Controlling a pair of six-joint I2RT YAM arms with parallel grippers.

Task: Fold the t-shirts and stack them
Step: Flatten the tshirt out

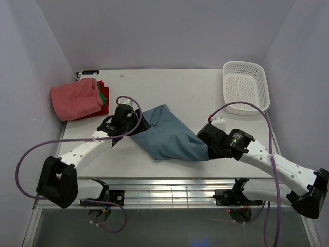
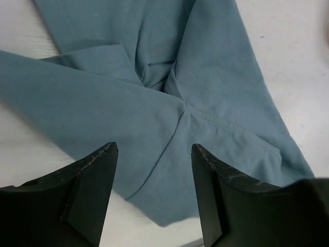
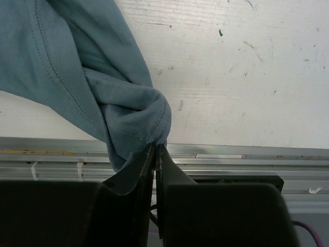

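- Done, I'd judge — a stack of folded shirts sits far left on the table.
- Left to do — the teal shirt lies bunched mid-table, unfolded.
- My right gripper pinches its edge; my left gripper is spread above it.

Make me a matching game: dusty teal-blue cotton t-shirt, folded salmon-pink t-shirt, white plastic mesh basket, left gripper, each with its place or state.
1 dusty teal-blue cotton t-shirt
2 folded salmon-pink t-shirt
3 white plastic mesh basket
4 left gripper

A far right corner of the table
B open, above teal cloth
C far left edge
D mid-table, pinched by the right gripper

Pairs: 1-D, 2-C, 3-A, 4-B
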